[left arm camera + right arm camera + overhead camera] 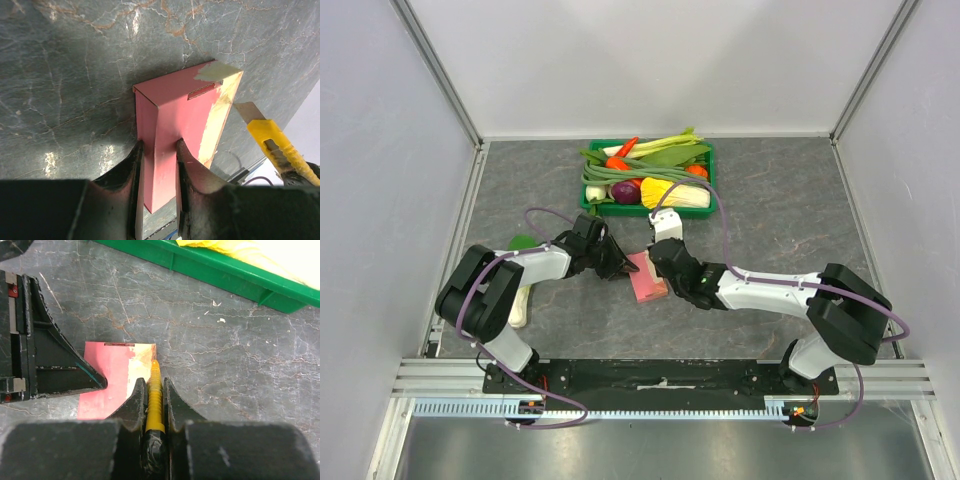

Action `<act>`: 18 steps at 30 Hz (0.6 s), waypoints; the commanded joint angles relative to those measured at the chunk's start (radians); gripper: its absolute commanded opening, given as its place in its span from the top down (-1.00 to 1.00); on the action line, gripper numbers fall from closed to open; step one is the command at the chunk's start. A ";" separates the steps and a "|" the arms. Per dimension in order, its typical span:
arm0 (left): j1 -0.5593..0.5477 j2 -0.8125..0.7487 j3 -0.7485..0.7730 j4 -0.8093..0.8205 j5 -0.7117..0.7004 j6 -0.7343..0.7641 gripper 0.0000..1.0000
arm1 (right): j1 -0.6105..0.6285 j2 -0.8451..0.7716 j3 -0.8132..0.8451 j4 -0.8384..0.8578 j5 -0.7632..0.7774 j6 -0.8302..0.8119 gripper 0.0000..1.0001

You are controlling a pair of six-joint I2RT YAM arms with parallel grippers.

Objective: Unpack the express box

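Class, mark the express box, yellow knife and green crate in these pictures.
express box (175, 110), left wrist view, pink top face.
yellow knife (272, 140), left wrist view, yellow handle.
green crate (215, 270), right wrist view, near wall.

Grey marbled table (780, 220), green vegetable crate (610, 209), pink express box (647, 283)

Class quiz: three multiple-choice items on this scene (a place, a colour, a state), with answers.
1. Relative to the express box, the green crate lies: A. nearer the arm bases B. farther from them C. beneath it
2. The knife handle is: A. yellow B. blue C. white
3. The left gripper is: A. open B. shut on the box C. holding the knife
B: the top view shows the crate beyond the box. A: yellow shows in the right gripper. B: its jaws clamp the box.
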 commanded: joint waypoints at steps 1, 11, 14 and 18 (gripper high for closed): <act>-0.007 0.117 -0.082 -0.232 -0.199 0.071 0.76 | -0.005 0.017 0.028 -0.018 0.021 0.019 1.00; -0.005 0.122 -0.077 -0.232 -0.195 0.077 0.76 | -0.005 0.051 0.036 -0.031 -0.018 0.032 1.00; -0.005 0.123 -0.070 -0.232 -0.184 0.074 0.76 | -0.005 0.060 0.048 -0.060 -0.035 0.038 1.00; -0.002 0.112 -0.059 -0.232 -0.178 0.056 0.76 | -0.005 0.054 0.074 -0.125 -0.055 0.056 1.00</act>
